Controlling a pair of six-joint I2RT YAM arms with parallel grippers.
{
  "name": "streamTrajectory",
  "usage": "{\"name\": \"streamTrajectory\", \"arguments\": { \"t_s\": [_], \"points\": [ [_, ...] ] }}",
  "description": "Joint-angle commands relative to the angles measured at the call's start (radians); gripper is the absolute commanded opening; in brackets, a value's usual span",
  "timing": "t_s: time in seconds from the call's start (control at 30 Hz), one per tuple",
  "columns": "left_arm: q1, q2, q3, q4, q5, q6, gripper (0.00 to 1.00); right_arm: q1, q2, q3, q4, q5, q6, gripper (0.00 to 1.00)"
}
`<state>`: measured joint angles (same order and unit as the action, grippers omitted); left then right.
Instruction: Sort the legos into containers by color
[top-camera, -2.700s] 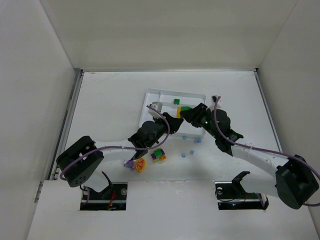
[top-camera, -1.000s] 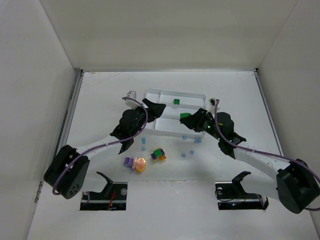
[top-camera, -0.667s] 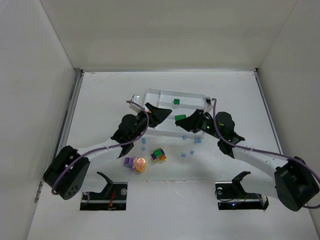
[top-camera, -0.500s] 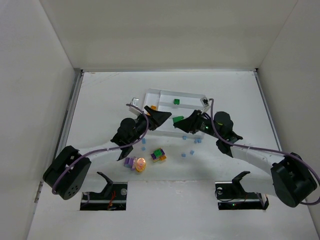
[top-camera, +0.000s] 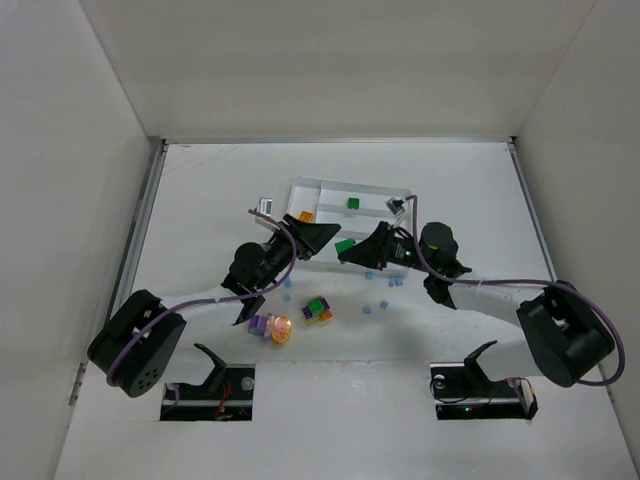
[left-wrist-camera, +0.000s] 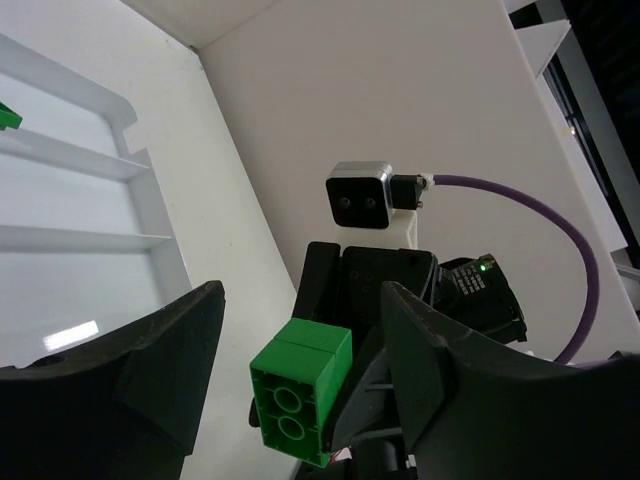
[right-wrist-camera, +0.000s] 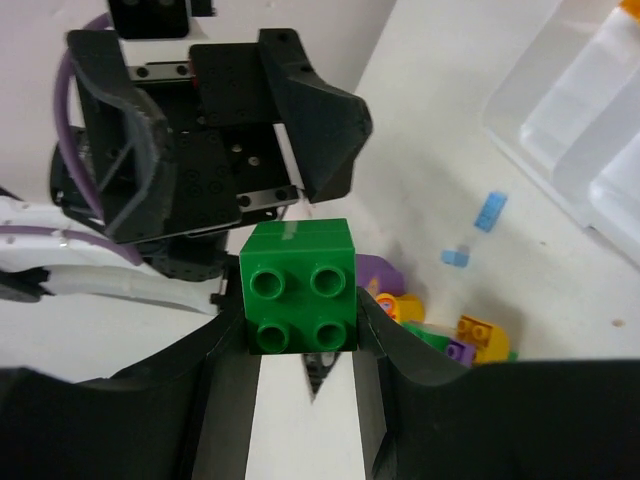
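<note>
My right gripper (top-camera: 352, 250) is shut on a green brick (top-camera: 345, 245) and holds it in the air over the near edge of the white tray (top-camera: 378, 213). In the right wrist view the brick (right-wrist-camera: 298, 270) sits with its studs toward the camera between my fingers (right-wrist-camera: 400, 370). My left gripper (top-camera: 322, 236) is open and faces it from the left, just short of it. In the left wrist view the brick (left-wrist-camera: 300, 390) shows between the open fingers (left-wrist-camera: 150, 360). The tray holds a green brick (top-camera: 353, 203) and an orange one (top-camera: 306, 216).
On the table near the tray lie a purple brick (top-camera: 258, 323), an orange round one (top-camera: 281, 328), a green, purple and orange cluster (top-camera: 318, 310) and several tiny light blue bricks (top-camera: 367, 309). White walls enclose the table.
My right gripper has carried the green brick left, away from the tray's middle. My left gripper has opened and drawn back to the left. An orange brick now shows in the tray.
</note>
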<state>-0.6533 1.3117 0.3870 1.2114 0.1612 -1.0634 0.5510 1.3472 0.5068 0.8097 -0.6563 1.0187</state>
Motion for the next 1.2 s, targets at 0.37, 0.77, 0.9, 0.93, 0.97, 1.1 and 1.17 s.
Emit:
{"name": "streamTrajectory", "arguments": {
  "t_s": [0.37, 0.77, 0.9, 0.93, 0.97, 1.1, 1.17],
  "points": [
    [-0.012, -0.011, -0.013, 0.085, 0.052, 0.056, 0.55, -0.021, 0.174, 0.016, 0.47, -0.141, 0.311, 0.16],
    [-0.019, -0.015, -0.022, 0.057, 0.054, 0.049, 0.54, -0.046, 0.205, 0.045, 0.497, -0.138, 0.343, 0.16],
    [-0.03, -0.014, -0.005, 0.057, 0.061, 0.043, 0.53, -0.047, 0.216, 0.047, 0.502, -0.135, 0.343, 0.16],
    [-0.035, -0.012, 0.0, 0.053, 0.066, 0.042, 0.52, -0.049, 0.216, 0.048, 0.502, -0.135, 0.343, 0.16],
    [-0.039, -0.011, 0.004, 0.048, 0.069, 0.04, 0.52, -0.049, 0.216, 0.049, 0.502, -0.135, 0.343, 0.16],
    [-0.042, -0.015, 0.012, 0.028, 0.069, 0.039, 0.49, -0.05, 0.221, 0.055, 0.502, -0.135, 0.343, 0.16],
    [-0.041, -0.02, 0.012, 0.028, 0.064, 0.039, 0.45, -0.05, 0.227, 0.056, 0.502, -0.135, 0.343, 0.16]
  ]
}}
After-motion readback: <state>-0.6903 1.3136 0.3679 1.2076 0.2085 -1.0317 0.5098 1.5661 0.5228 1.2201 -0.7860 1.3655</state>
